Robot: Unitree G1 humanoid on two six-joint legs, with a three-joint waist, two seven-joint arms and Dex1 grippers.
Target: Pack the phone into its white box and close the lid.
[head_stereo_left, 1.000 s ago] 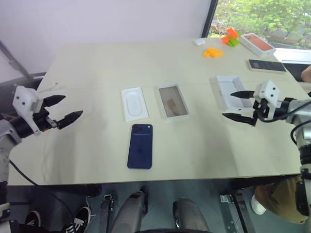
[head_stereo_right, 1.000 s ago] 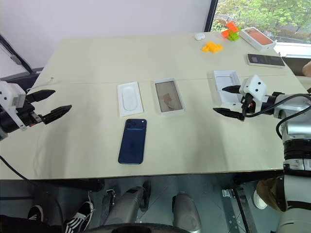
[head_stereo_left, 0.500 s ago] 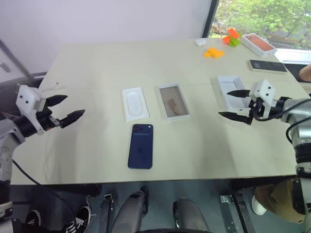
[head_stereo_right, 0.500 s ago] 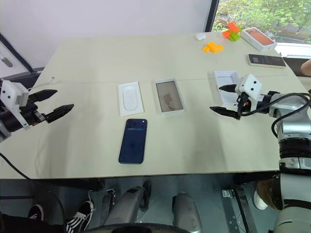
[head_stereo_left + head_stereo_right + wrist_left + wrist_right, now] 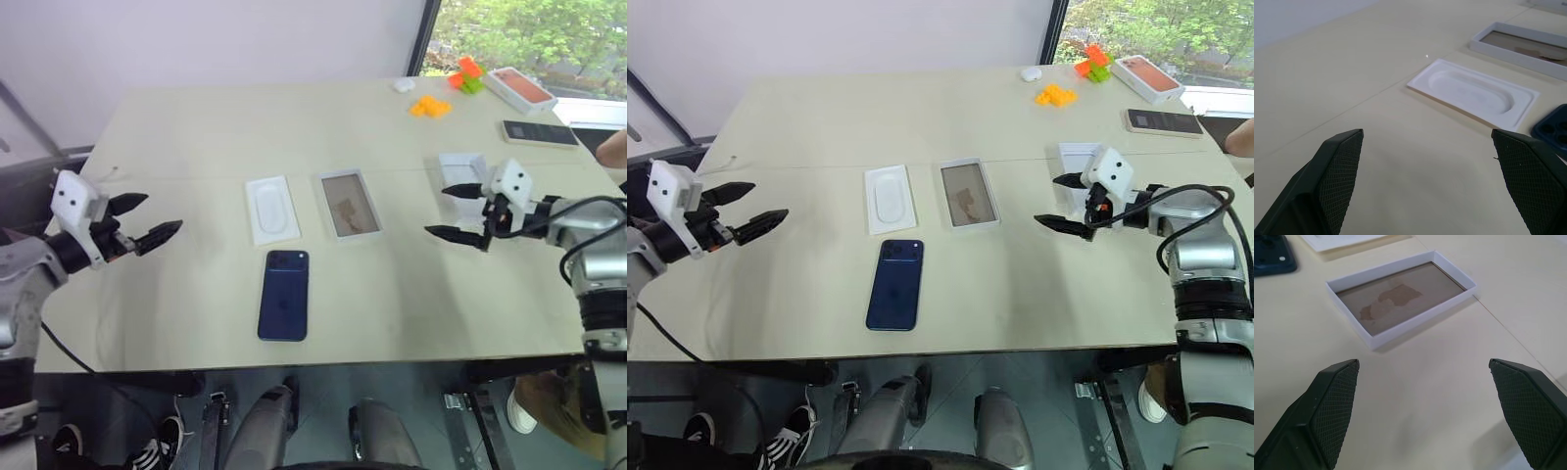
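**Phone not picked up yet, both grippers empty**

The phone [image 5: 283, 295] is lying flat on the table [image 5: 196, 137], back up, just in front of the box [image 5: 349, 204] and the insert [image 5: 270, 208]. The lid [image 5: 460, 176] sits off to the right, by the right gripper [image 5: 456, 210]. Both it and the left gripper [image 5: 146, 218] are spread wide, nothing held. Probably best if the phone gets pinched across its long edges, kept level, then lined up with the box before being lowered.
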